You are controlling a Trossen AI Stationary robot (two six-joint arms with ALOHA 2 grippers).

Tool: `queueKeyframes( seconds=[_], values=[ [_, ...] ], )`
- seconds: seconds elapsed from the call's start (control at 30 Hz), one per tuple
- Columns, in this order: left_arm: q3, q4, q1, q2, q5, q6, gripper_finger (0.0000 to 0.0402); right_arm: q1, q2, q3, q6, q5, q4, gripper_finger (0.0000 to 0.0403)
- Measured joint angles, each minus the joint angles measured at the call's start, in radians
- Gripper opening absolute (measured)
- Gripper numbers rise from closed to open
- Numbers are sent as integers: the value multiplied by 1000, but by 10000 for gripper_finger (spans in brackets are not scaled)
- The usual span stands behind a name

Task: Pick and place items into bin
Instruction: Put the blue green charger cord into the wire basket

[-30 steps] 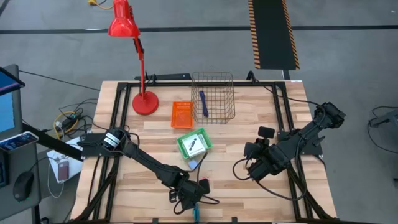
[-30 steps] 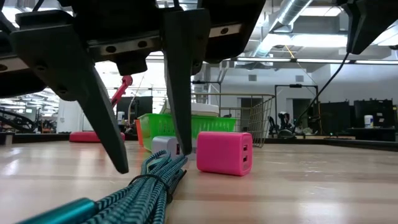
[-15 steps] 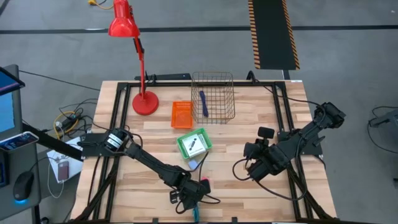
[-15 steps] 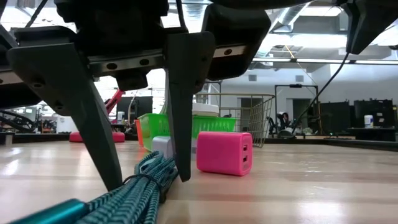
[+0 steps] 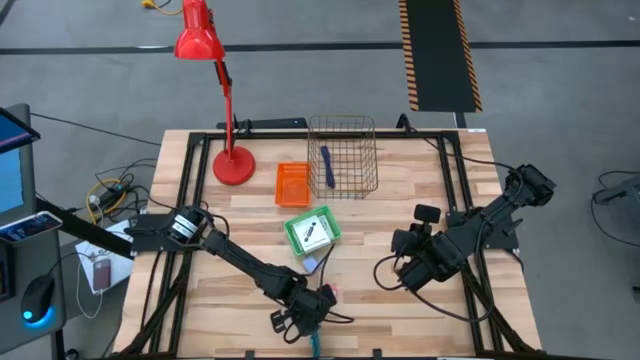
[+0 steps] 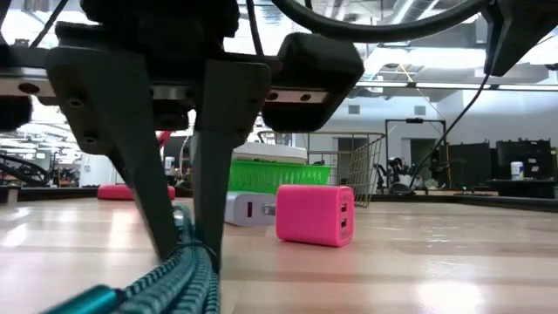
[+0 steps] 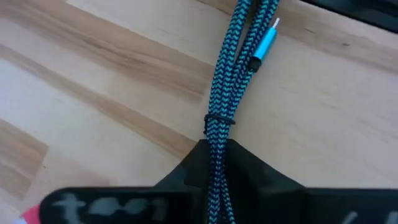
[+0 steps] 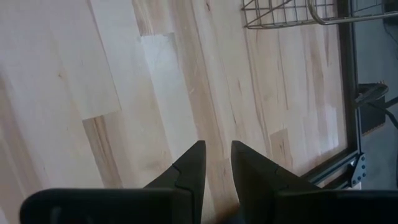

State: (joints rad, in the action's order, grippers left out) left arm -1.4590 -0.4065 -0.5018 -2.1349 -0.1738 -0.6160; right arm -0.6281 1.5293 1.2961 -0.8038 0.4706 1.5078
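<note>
A teal braided cable bundle (image 7: 233,74) with a bright blue plug (image 7: 266,43) lies on the wood table near its front edge; it also shows in the low view (image 6: 166,283). My left gripper (image 5: 310,318) stands over it, shut on it (image 6: 187,251). A pink block (image 6: 314,214) and a pale lavender block (image 6: 248,209) lie just behind on the table. A purple pen (image 5: 326,166) lies in the wire basket (image 5: 342,153). My right gripper (image 5: 400,268) waits at the table's right, slightly open and empty (image 8: 214,163). My left gripper pinches the cable bundle between its two fingers, just behind the thin dark tie around it (image 7: 216,119). The fingers (image 6: 161,209) come from above, pointing down, and stand on either side of the strands. The bundle lies along the table, its plug end ahead of the fingers.
A green tray (image 5: 312,231) with a white card pack sits mid-table, and an orange tray (image 5: 292,184) lies behind it. A red desk lamp (image 5: 232,165) stands at the far left. Bare wood lies between the two arms and before the right gripper.
My left gripper has gone down onto the cable bundle and shut: its fingertips stood wide apart on either side of the cable and now stand close together on it. The cable stays on the table, its strands drawn together between the fingers.
</note>
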Motion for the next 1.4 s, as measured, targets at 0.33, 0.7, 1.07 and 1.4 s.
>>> queueKeyframes(
  seconds=[0.33,0.7,1.07,1.4],
  values=[
    [3,-6,-30,184,135,73,2,0,0,0,1,0,16,69],
    [0,59,38,559,591,82,2,0,0,0,1,3,59,69],
    [0,225,402,646,593,229,2,0,0,0,2,28,59,69],
    [0,331,730,487,356,497,5,0,0,-1,0,25,46,69]
  ],
)
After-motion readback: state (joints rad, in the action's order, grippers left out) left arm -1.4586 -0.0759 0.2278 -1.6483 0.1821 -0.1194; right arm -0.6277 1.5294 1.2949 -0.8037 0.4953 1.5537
